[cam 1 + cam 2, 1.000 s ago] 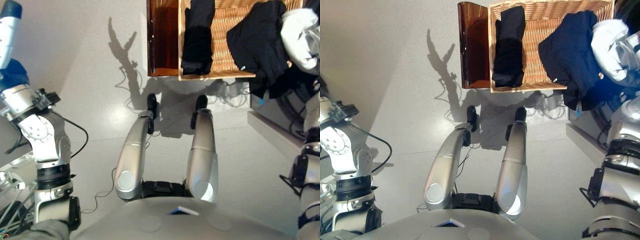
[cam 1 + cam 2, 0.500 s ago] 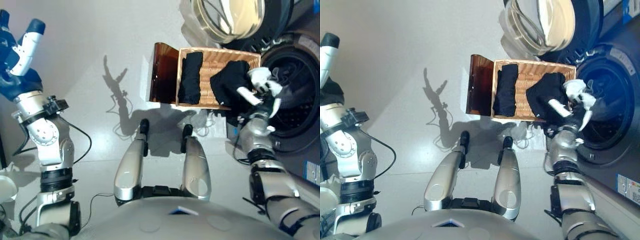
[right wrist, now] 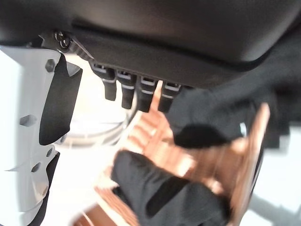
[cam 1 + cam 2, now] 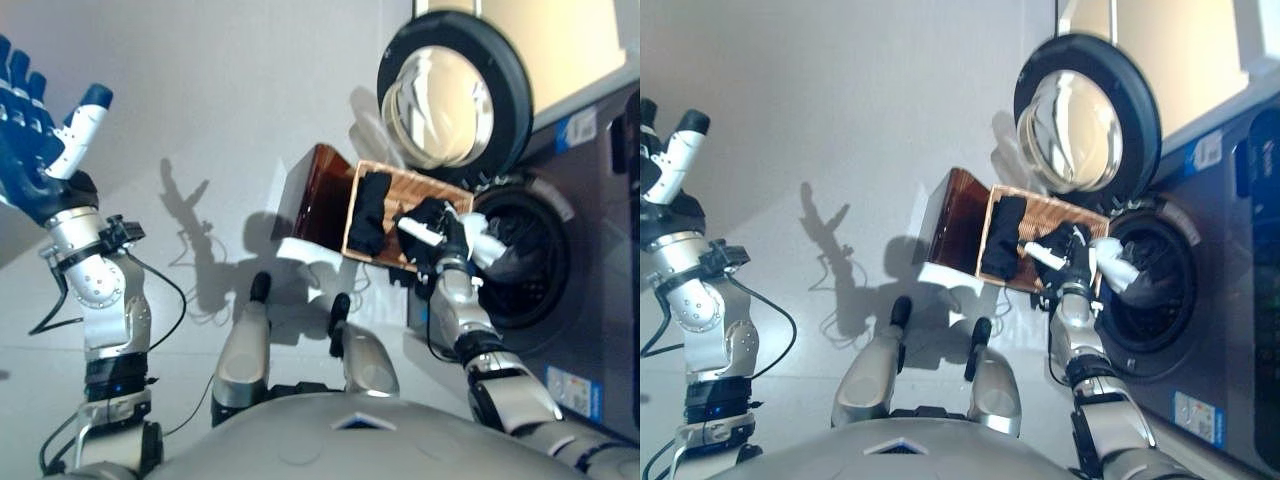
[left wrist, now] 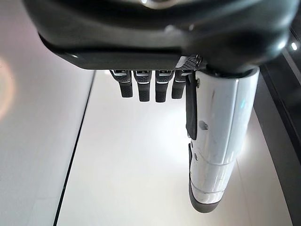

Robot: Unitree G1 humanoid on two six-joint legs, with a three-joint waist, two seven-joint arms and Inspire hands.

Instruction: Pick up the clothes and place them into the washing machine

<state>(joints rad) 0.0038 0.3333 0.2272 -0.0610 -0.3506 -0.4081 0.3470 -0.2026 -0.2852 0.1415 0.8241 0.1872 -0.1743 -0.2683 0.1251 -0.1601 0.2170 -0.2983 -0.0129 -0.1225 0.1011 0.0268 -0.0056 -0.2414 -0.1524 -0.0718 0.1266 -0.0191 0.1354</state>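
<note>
- Right hand (image 4: 452, 238): fingers open above dark cloth garment (image 4: 432, 216), at rim of woven wicker basket (image 4: 385, 199), beside dark round washing-machine drum opening (image 4: 528, 250).
- 2nd folded black garment (image 4: 370, 212) in basket.
- Left hand (image 4: 38, 145): raised, fingers straight, empty.

No legible text, number or brand anywhere. Only small stickers on the washing machine (image 4: 590, 250) front: a blue-and-white label (image 4: 580, 128) near the upper corner beside the open door (image 4: 455, 95), and a second blue-and-white label (image 4: 566, 388) low on the panel, both with print too small to read. Same two labels in the right eye view, equally unreadable, and nothing printed in either wrist view.
</note>
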